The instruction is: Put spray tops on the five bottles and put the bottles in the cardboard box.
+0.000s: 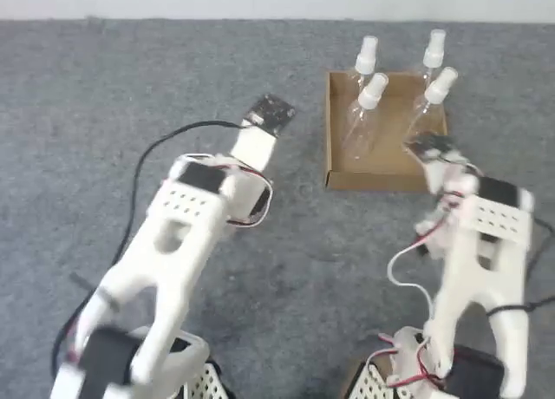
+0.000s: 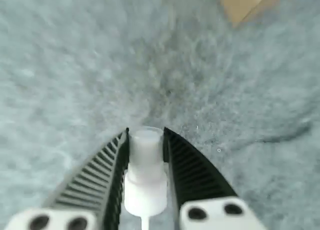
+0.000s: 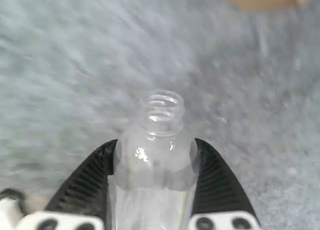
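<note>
Left gripper (image 2: 145, 136) clamps a spray top (image 2: 145, 176) between its jaws, while right gripper (image 3: 155, 144) grips an uncapped bottle (image 3: 159, 162) by its shoulder.

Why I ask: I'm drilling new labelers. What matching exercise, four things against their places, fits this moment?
Things:
1. spray top
2. uncapped bottle
3. four capped bottles
4. cardboard box

Places:
A. inside the cardboard box
B. gripped in the right pincer
C. on the grey cloth, beyond both arms
D. gripped in the left pincer

Pairs: 1-D, 2-B, 3-A, 4-C.
</note>
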